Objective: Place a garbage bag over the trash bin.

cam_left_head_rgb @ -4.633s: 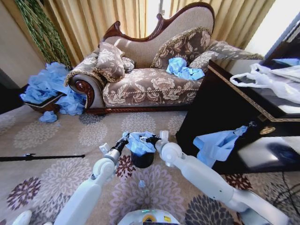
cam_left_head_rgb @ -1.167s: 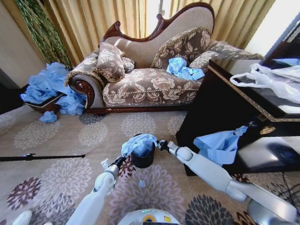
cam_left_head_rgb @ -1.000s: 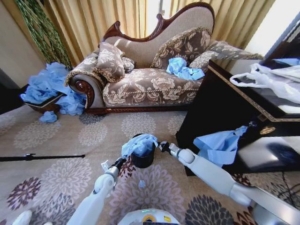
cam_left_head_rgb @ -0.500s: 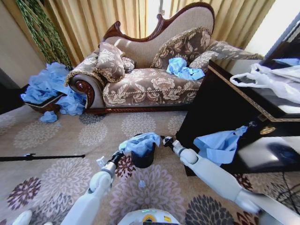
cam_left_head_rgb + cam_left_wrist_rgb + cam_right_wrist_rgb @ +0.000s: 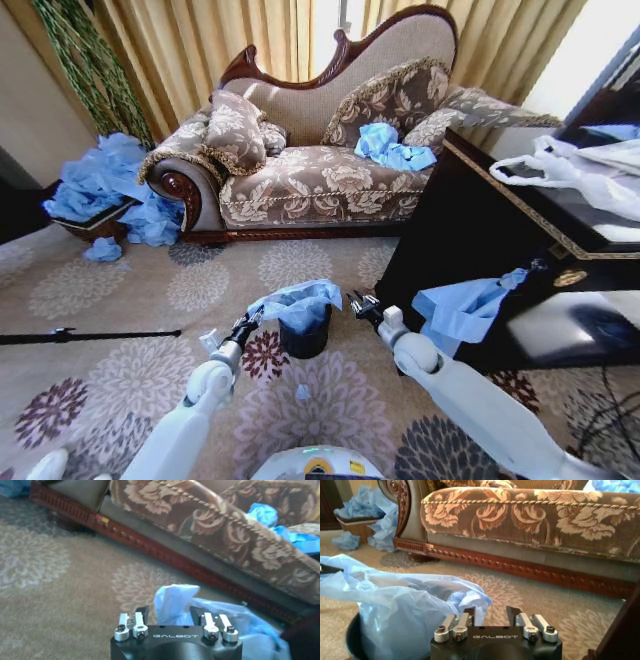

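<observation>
The trash bin (image 5: pixel 304 338) is seen upright on the patterned carpet (image 5: pixel 120 290) in front of the sofa (image 5: pixel 320 150), with the garbage bag (image 5: pixel 295 302) bunched over its top and spilling past the rim on the left; the rim is not fully covered, and black wall is visible below the plastic. The left gripper (image 5: pixel 246 324) is placed just beside the bin's left side, at the bag's left edge; in the left wrist view the left gripper (image 5: pixel 169 612) is shown with a flap of the garbage bag (image 5: pixel 200 609) just at its fingertips (image 5: pixel 142 612), which are set apart, and whether the film is actually pinched cannot be told. The right gripper (image 5: pixel 358 303) is held just right of the bin, apart from the bag. In the right wrist view the right gripper (image 5: pixel 490 613) is seen spread, nothing between its fingers (image 5: pixel 469 614), with the garbage bag (image 5: pixel 405 600) just ahead and the trash bin (image 5: pixel 354 637) wall showing under it. A pile of blue bags (image 5: pixel 100 185) is seen by the sofa's left end, and white plastic bags (image 5: pixel 575 170) on the dark cabinet (image 5: pixel 480 250) at the right.
</observation>
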You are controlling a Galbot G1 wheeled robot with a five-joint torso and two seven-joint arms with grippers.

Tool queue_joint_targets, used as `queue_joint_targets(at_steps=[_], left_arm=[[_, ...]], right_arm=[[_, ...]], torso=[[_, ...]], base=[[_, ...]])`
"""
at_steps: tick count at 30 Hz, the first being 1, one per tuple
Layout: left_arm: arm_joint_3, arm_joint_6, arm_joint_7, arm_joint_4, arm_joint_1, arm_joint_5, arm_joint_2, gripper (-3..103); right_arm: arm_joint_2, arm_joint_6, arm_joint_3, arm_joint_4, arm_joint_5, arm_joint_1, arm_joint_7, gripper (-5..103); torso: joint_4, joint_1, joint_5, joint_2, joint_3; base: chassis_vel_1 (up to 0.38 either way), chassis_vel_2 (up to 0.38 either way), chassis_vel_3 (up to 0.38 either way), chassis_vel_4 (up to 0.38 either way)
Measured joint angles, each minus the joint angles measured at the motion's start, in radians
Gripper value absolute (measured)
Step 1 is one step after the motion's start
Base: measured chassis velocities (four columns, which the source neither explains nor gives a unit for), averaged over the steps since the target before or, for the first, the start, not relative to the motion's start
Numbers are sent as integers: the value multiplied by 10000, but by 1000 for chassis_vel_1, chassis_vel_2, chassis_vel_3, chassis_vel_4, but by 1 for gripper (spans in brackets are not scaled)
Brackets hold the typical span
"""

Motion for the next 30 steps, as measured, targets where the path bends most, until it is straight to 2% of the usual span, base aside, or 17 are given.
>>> queue_joint_targets(at_steps=[1,2,3,4,6,7,8,9,10,11,13,15,16,17,19,27,30], left_arm=[[0,0,0,0,0,0,0,58],[-60,108,-1,-534,370,104,1,75],[-70,138,-22,-676,470,150,-20,75],[-79,163,-78,-826,583,200,-66,81],[-108,203,-304,-1134,836,267,-208,90],[-108,203,-304,-1134,836,267,-208,90],[-119,227,-415,-1243,924,268,-255,96],[-127,249,-516,-1336,974,262,-285,96],[-138,340,-781,-1524,1048,183,-347,98],[-138,340,-781,-1524,1048,183,-347,98],[-73,560,-1318,-1804,1065,-93,-434,100],[3,614,-1596,-1897,1045,-170,-476,100],[120,666,-1961,-1997,985,-217,-548,100],[120,666,-1961,-1997,985,-217,-548,100],[231,765,-2455,-2126,870,-389,-676,100],[227,851,-3046,-1783,553,-798,-871,100],[234,831,-3301,-1337,281,-901,-1040,100]], right_arm=[[0,0,0,0,0,0,0,44],[-16,29,252,198,20,-293,-119,56],[-16,48,299,252,69,-334,-179,56],[-12,49,346,357,193,-368,-267,61],[72,-105,366,768,1389,-364,-197,72],[72,-105,366,768,1389,-364,-197,72],[156,-305,334,1024,2255,-324,78,78],[230,-457,301,1211,2868,-267,386,83],[479,-732,221,1590,4367,-92,1263,88],[479,-732,221,1590,4367,-92,1263,88],[870,-931,49,1821,5593,222,2225,100],[975,-970,-33,1806,5685,355,2341,100],[1090,-1010,-197,1551,5440,609,2226,94],[1090,-1010,-197,1551,5440,609,2226,94],[1200,-1018,-547,1102,5057,1051,2029,88],[1831,-1048,-1580,277,4853,1906,2413,71],[2213,-1026,-2051,-245,4521,2085,2596,56]], torso=[[0,0,0,0,0],[-3,1,2,0,0],[-3,1,1,0,0],[-1,0,1,0,0],[-2,1,-2,0,0],[-2,1,-2,0,0],[-2,1,0,0,1],[-2,1,0,0,0],[0,1,-3,0,0],[0,1,-3,0,0],[1,1,3,0,1],[1,1,2,0,1],[-2,1,-3,0,1],[-2,1,-3,0,1],[-2,2,2,0,2],[-1,2,-2,0,2],[-2,2,0,-1,3]], base=[[0,0,0,0],[0,0,0,0],[0,0,0,0],[0,0,0,0],[0,0,0,0],[0,0,0,0],[0,0,0,0],[0,0,0,0],[0,0,0,0],[0,0,0,0],[0,0,0,0],[0,0,0,0],[0,0,0,0],[0,0,0,0],[0,0,0,0],[0,0,0,0],[0,0,0,0]])
